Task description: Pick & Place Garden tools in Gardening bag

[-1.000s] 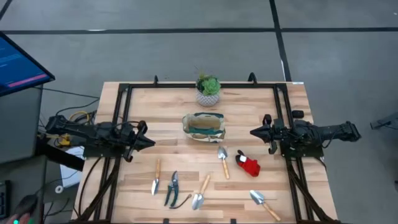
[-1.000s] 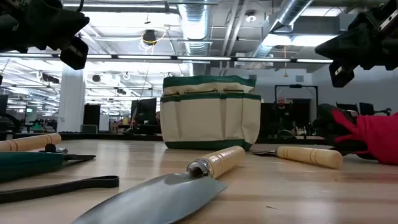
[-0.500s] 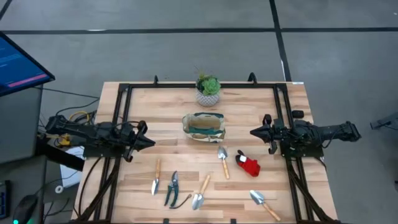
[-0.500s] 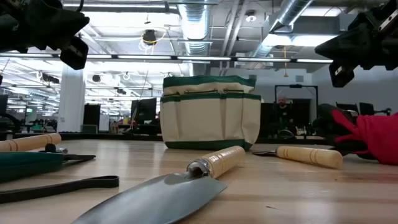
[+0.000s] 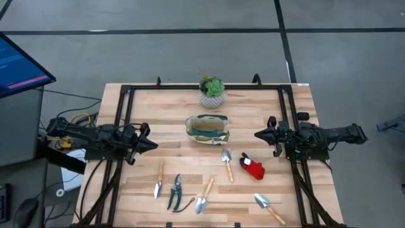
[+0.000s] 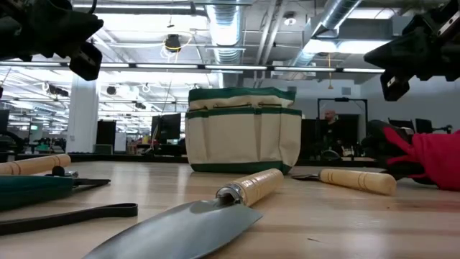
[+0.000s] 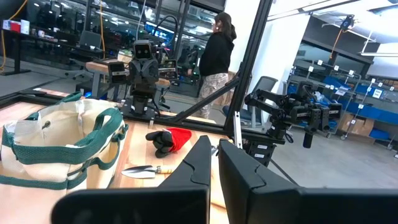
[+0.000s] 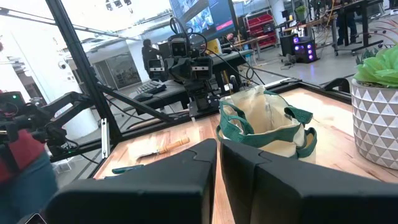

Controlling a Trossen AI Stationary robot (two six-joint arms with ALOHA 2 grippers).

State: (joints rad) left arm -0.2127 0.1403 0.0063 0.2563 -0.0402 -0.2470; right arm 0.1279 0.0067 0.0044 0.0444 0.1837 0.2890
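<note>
I hang both arms above the surface (image 5: 266, 107), either side of the gardening bag (image 5: 207, 128), which stands upright at mid-table with its mouth open. My left end effector (image 5: 152, 144) sits well off to the bag's left and my right end effector (image 5: 258, 134) well off to its right; on each, the fingers are drawn almost together with only a thin slit between them, and neither holds anything.

All the garden tools lie on the near side of the bag: a small trowel (image 5: 226, 161) closest, the red item (image 5: 252, 168) beside it, a second trowel (image 5: 268, 206) farther right, and to the bag's near left a wooden-handled tool (image 5: 159, 179), the pruning shears (image 5: 175, 190) and another trowel (image 5: 204, 196). The potted plant (image 5: 212, 92) behind the bag stays out of it.

Nothing is bagged yet. I judge the trowel nearest the bag the sensible first pick for my right arm: spread the fingers first, come straight down across the wooden handle, and lift high enough to clear the bag's rim.
</note>
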